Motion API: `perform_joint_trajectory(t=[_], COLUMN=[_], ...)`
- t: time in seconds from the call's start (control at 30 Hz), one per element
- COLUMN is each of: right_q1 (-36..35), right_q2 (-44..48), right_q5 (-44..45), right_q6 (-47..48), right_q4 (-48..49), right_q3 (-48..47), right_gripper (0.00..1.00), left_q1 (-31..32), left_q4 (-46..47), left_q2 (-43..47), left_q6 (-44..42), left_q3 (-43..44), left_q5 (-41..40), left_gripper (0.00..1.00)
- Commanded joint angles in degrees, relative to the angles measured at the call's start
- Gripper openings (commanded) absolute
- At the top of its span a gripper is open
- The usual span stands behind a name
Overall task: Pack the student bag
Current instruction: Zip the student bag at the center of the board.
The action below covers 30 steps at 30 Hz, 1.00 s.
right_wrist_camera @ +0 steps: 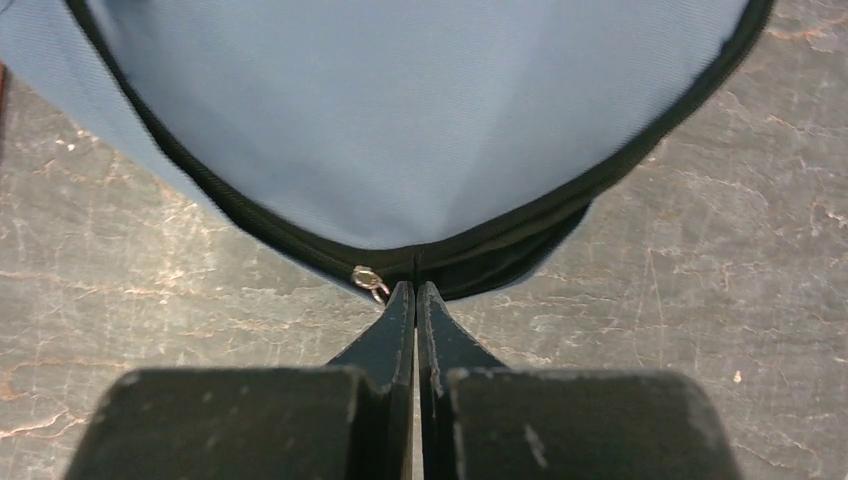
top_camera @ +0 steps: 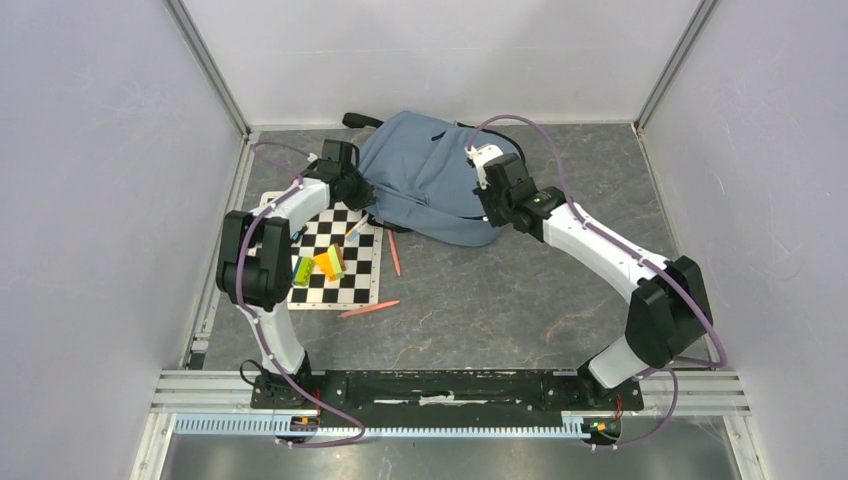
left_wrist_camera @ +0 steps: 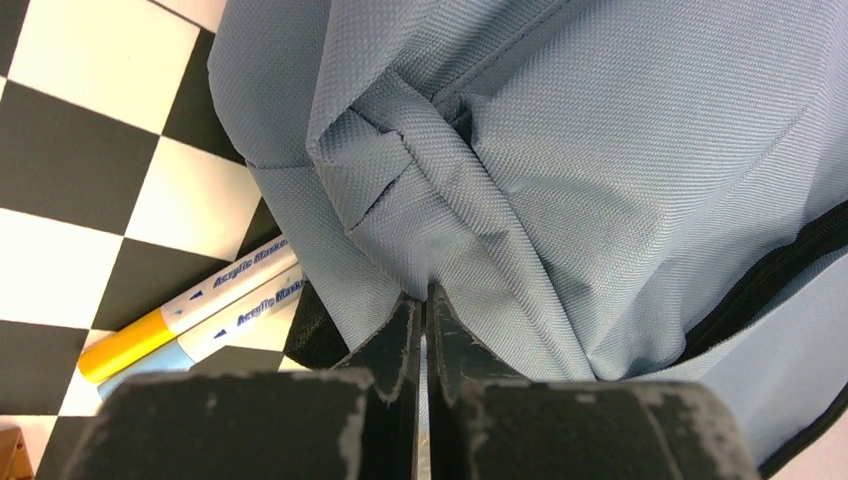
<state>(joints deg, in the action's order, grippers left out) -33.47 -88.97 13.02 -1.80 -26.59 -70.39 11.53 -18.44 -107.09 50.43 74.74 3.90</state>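
The student bag (top_camera: 430, 175), blue-grey with dark zippers, lies at the back centre of the table. Its left corner overlaps a checkerboard. My left gripper (top_camera: 358, 196) is at that corner, shut on a bunched fold of the bag's fabric (left_wrist_camera: 400, 190); the fingertips (left_wrist_camera: 424, 292) pinch the cloth. My right gripper (top_camera: 490, 208) is at the bag's near right edge. In the right wrist view its jaws (right_wrist_camera: 415, 287) are shut at the black zipper rim (right_wrist_camera: 520, 222), and a small metal zipper ring (right_wrist_camera: 368, 280) sits just left of the tips.
A checkerboard mat (top_camera: 340, 285) lies at the left with yellow, orange and green blocks (top_camera: 325, 265) on it. Two acrylic markers (left_wrist_camera: 190, 315) lie by the bag's corner. Two orange pens (top_camera: 393, 252) (top_camera: 368, 309) lie on the grey table. White walls enclose three sides.
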Motion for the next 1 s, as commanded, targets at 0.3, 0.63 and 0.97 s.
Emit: perform_joint_trajectory(t=[0.3, 0.63, 0.97], right_q1=[9.7, 11.2, 11.5], right_q2=[-1.5, -3.7, -3.6], right_q5=[4.0, -5.5, -5.7], right_q6=[4.9, 7.0, 6.9], right_q4=[1.9, 3.3, 5.8], right_q3=[-5.5, -10.1, -9.2], right_gripper=[0.00, 0.00, 0.00], left_q1=[-0.5, -0.2, 9.1], left_q4=[0.5, -2.4, 5.0], left_q2=[-4.1, -3.8, 8.0], left_q6=[-9.8, -16.1, -30.3], left_q3=[8.7, 16.1, 7.4], left_q5=[-8.0, -8.5, -6.4], left_gripper=[0.02, 0.78, 1.00])
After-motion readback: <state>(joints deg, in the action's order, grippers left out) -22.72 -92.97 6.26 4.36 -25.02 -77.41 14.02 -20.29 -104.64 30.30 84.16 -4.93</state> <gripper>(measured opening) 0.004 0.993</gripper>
